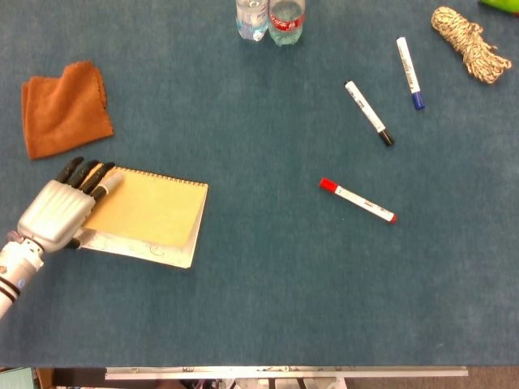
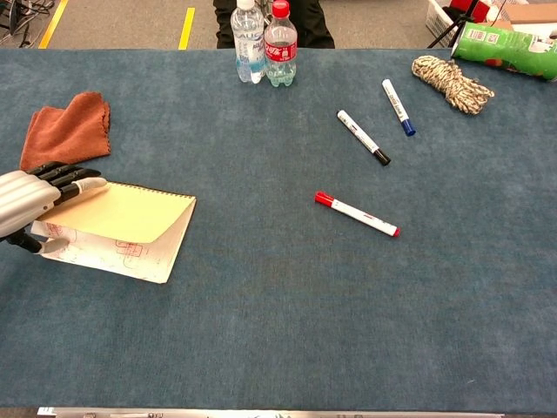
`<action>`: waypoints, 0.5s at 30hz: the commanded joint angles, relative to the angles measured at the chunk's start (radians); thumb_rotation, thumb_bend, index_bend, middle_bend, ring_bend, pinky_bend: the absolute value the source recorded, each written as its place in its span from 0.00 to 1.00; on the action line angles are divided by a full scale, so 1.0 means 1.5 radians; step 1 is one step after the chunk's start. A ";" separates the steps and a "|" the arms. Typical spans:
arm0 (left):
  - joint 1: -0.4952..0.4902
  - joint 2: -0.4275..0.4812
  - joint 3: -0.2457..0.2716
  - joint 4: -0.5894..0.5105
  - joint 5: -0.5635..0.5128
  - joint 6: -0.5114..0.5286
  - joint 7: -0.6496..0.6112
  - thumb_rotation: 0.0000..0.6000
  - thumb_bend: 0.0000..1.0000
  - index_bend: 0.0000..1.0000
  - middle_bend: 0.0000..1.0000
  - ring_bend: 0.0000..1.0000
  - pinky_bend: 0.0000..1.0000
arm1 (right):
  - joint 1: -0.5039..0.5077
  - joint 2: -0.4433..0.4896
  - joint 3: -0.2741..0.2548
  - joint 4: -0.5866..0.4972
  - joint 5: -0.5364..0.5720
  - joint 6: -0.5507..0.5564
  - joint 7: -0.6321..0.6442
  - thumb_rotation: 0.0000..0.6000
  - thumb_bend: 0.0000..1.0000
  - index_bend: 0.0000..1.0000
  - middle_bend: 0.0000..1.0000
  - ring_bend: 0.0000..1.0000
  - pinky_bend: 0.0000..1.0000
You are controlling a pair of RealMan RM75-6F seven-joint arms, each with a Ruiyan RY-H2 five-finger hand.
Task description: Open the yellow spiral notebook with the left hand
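The yellow spiral notebook (image 1: 150,215) (image 2: 122,228) lies at the left of the blue table, spiral edge to the far side. My left hand (image 1: 61,211) (image 2: 33,202) grips the left edge of its yellow cover and holds that cover lifted off the pages. A white page with red drawings (image 1: 138,247) (image 2: 96,252) shows under the raised cover along the near edge. The right hand is in neither view.
An orange cloth (image 1: 65,108) (image 2: 65,131) lies just beyond the left hand. Two bottles (image 1: 270,18) (image 2: 265,43) stand at the far edge. A red marker (image 1: 357,200), a black marker (image 1: 369,113), a blue marker (image 1: 409,73) and a rope bundle (image 1: 470,42) lie to the right.
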State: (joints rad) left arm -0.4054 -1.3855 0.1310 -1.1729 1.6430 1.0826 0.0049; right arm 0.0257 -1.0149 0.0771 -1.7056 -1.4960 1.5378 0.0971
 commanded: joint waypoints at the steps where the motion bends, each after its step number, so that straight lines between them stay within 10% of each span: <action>1: -0.010 -0.003 -0.010 0.008 -0.003 -0.004 0.000 1.00 0.26 0.00 0.00 0.00 0.00 | -0.002 0.000 0.000 0.000 0.000 0.003 0.001 1.00 0.27 0.38 0.30 0.18 0.30; 15: 0.001 0.105 -0.008 -0.160 -0.042 -0.003 0.133 1.00 0.26 0.00 0.00 0.00 0.00 | 0.000 -0.002 0.002 0.007 -0.004 0.002 0.010 1.00 0.27 0.38 0.30 0.18 0.30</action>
State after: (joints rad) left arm -0.4194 -1.2657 0.1139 -1.3679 1.6030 1.0730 0.1668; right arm 0.0247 -1.0174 0.0801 -1.6947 -1.5011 1.5406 0.1125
